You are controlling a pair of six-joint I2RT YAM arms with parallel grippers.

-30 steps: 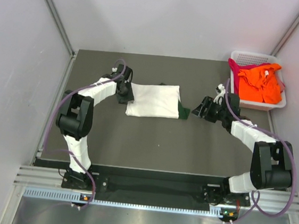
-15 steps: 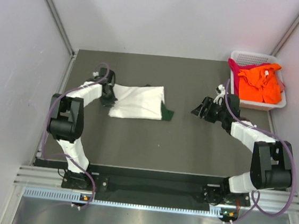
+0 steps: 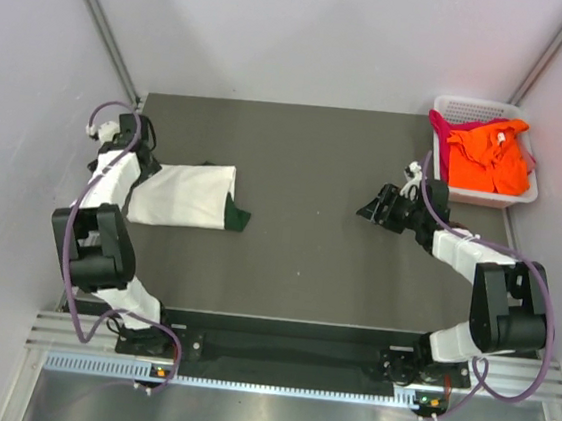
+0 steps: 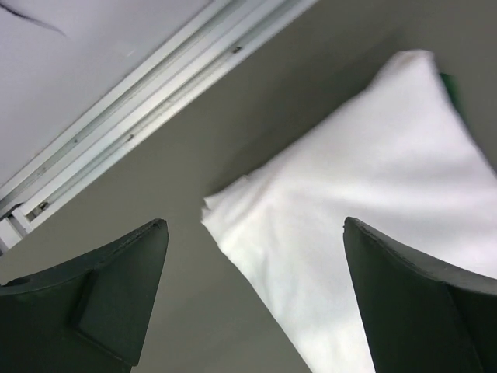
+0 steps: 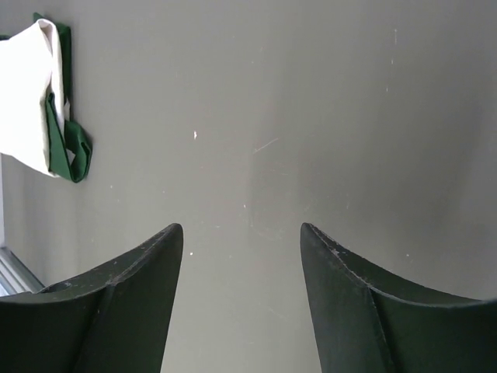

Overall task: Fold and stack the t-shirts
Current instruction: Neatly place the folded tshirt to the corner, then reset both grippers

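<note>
White t-shirt (image 3: 182,196) is folded and set down, orange and magenta t-shirts (image 3: 486,157) are left in the basket (image 3: 468,108), and nothing's held by the left gripper (image 4: 255,225) or right gripper (image 5: 241,228), jaws apart.

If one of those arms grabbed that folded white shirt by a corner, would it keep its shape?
Probably not. The white t-shirt looks like soft, thin cloth, so it would likely sag and unfold. Pushed across the table, it would probably bunch rather than slide neatly; its green sleeve spills out loosely.
</note>
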